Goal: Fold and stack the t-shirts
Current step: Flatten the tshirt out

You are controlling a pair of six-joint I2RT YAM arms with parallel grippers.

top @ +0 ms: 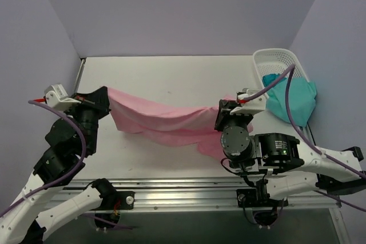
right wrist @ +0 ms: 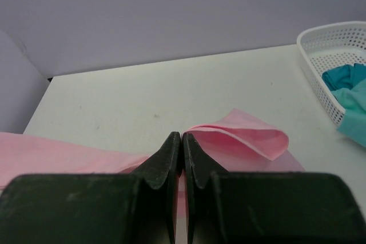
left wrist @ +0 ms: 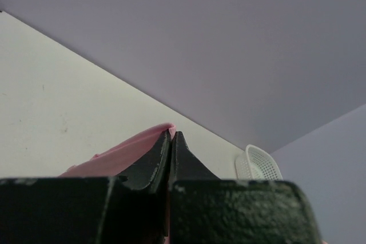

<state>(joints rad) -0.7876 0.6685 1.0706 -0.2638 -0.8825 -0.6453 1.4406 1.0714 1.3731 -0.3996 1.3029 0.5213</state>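
Observation:
The light pink t-shirt [top: 163, 119] hangs stretched between both grippers above the table, its lower folds sagging onto the surface. My left gripper [top: 106, 99] is shut on the shirt's left edge; in the left wrist view pink cloth [left wrist: 128, 151] pokes out at the closed tips [left wrist: 172, 134]. At the right end my right gripper [top: 221, 111] is shut on the other edge, with pink cloth [right wrist: 246, 138] curling beside its closed tips [right wrist: 182, 136]. The teal-green t-shirt [top: 293, 99] lies bunched in the basket, spilling over its near rim.
A white lattice basket [top: 275, 58] stands at the table's back right corner, also seen in the right wrist view [right wrist: 326, 41]. Purple walls enclose the table on three sides. A metal rail [top: 189, 190] runs along the near edge.

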